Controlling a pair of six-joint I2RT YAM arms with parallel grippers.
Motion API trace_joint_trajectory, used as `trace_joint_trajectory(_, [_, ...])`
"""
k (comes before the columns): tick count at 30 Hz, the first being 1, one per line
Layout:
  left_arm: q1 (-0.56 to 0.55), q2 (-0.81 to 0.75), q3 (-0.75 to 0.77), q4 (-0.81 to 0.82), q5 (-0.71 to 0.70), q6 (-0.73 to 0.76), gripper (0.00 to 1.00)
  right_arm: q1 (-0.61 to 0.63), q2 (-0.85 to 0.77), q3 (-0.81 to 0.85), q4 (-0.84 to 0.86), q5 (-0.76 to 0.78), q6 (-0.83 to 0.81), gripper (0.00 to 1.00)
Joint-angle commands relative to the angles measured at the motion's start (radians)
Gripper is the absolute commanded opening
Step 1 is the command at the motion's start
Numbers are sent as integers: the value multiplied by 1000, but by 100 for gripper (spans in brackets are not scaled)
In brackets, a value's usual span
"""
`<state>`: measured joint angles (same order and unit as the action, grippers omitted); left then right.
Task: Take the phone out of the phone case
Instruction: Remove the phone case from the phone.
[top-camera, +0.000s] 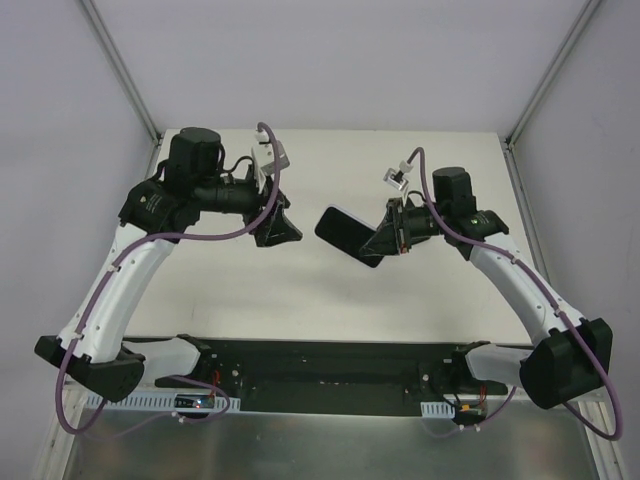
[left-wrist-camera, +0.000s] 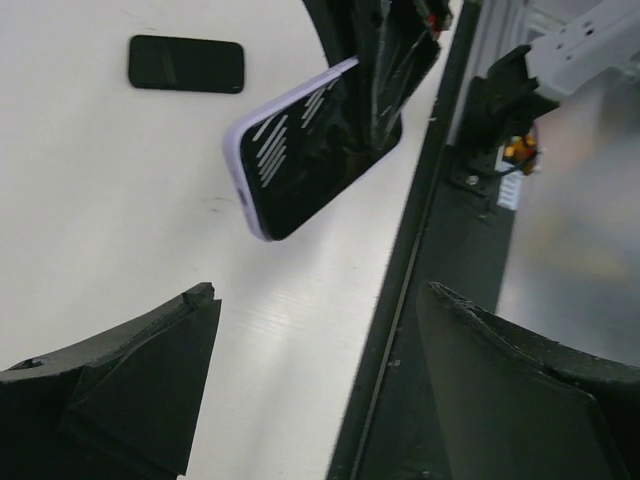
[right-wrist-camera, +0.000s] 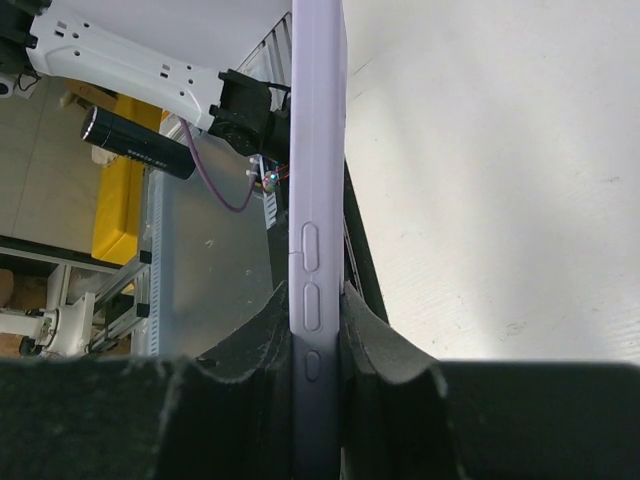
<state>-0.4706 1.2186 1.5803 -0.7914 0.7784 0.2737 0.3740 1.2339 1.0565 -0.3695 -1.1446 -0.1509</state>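
The phone sits in a lilac case (top-camera: 348, 234) and is held in the air over the middle of the table, dark screen up and tilted. My right gripper (top-camera: 388, 238) is shut on its right end. In the right wrist view the case (right-wrist-camera: 318, 150) stands edge-on with its side buttons showing, clamped in my right gripper (right-wrist-camera: 318, 300). My left gripper (top-camera: 281, 226) is open and empty, a short way left of the phone and not touching it. In the left wrist view the phone (left-wrist-camera: 310, 150) is ahead of my left gripper (left-wrist-camera: 322, 300).
A flat black rectangle (left-wrist-camera: 186, 63) lies on the white table (top-camera: 250, 290) beyond the phone; it is hidden in the top view. A black rail (top-camera: 320, 375) with the arm bases runs along the near edge. Walls close in the table's left, right and far sides.
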Motion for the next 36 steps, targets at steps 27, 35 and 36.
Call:
trace_joint_trajectory(27, [12,101,-124,297,188,-630,73,-37,6,54,161,-165,122,0])
trace_joint_trajectory(35, [12,111,-151,339,200,-665,66,-37,6,51,164,-162,123,0])
trace_joint_trajectory(36, [12,113,-154,343,203,-669,66,-37,6,51,164,-162,125,0])
